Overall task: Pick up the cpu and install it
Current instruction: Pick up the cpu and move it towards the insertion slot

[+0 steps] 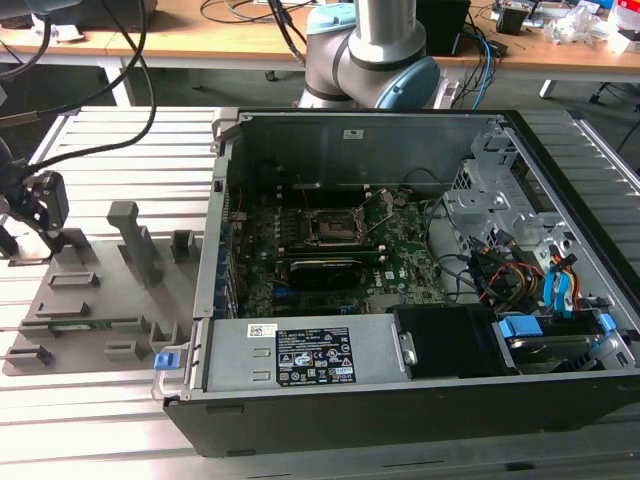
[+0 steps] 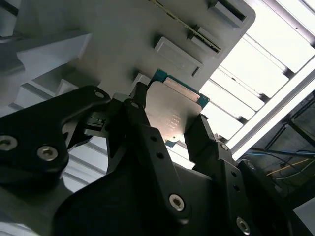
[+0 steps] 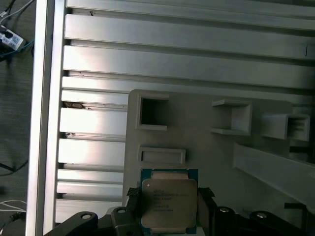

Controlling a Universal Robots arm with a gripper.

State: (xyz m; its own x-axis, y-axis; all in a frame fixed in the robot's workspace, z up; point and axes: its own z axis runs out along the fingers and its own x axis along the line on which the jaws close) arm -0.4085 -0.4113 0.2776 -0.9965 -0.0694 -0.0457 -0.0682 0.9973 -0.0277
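Claw (image 1: 35, 215) is at the exterior view's left, low over the grey plastic tray (image 1: 95, 335) on the slatted metal table (image 1: 100, 430). In both wrist views its two black fingers (image 2: 140, 110) close against opposite edges of the cpu (image 2: 172, 110), silver top facing up, green rim showing. Chip (image 3: 169, 201) is over the tray (image 3: 206, 147), near a low rectangular pocket; it is lifted, not seated. Open computer case (image 1: 400, 400) lies well apart, its black socket (image 1: 330, 228) uncovered.

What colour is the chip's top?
Silver-grey cpu, clearest in the first wrist view.
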